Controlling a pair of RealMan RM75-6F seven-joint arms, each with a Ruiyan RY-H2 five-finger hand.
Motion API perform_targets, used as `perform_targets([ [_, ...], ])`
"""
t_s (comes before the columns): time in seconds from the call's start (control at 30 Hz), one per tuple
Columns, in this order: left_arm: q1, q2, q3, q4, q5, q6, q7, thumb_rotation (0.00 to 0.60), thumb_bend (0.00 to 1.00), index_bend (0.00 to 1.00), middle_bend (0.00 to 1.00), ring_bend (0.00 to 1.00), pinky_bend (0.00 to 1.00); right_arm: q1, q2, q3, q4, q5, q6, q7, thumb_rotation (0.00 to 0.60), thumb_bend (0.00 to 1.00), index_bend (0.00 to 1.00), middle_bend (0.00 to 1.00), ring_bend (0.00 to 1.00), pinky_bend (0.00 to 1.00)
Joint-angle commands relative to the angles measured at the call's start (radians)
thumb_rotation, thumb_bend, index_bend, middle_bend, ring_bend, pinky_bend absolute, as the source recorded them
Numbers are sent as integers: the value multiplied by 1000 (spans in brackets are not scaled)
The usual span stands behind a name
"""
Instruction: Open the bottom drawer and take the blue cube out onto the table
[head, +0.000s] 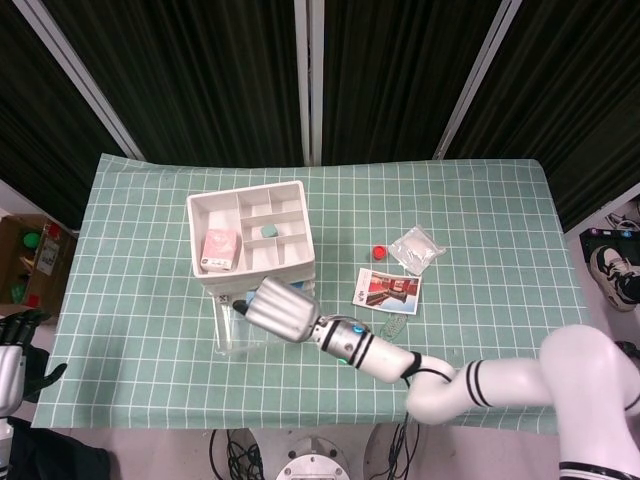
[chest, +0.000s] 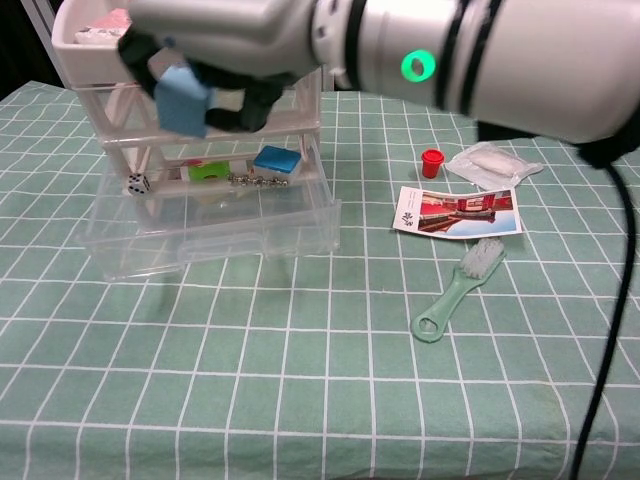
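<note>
Now right hand (chest: 215, 40) fingers (chest: 255, 105) clasp blue cube (chest: 182, 97) above open bottom drawer (chest: 215, 230); left hand (head: 14, 345) fingers spread.

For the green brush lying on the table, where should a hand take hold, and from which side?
Grip the green brush by its slim handle, midway between the ringed end and the bristle head, coming from above with fingers across its width. It lies flat and diagonal on the cloth, and only the postcard lies near its head.
</note>
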Motion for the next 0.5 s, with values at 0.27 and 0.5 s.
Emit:
perform_targets([
  [0.27, 3, 7, 6, -37, 29, 25, 30, 600, 53, 237, 205, 178, 200, -269, 168, -178, -52, -141, 152, 210, 600, 477, 689, 880, 926, 1000],
  [0.5, 11, 19, 12, -72, 40, 37, 61, 600, 53, 237, 205, 178, 200, -310, 66, -280, 39, -287, 88, 275, 600, 477, 665, 879, 926, 1000],
])
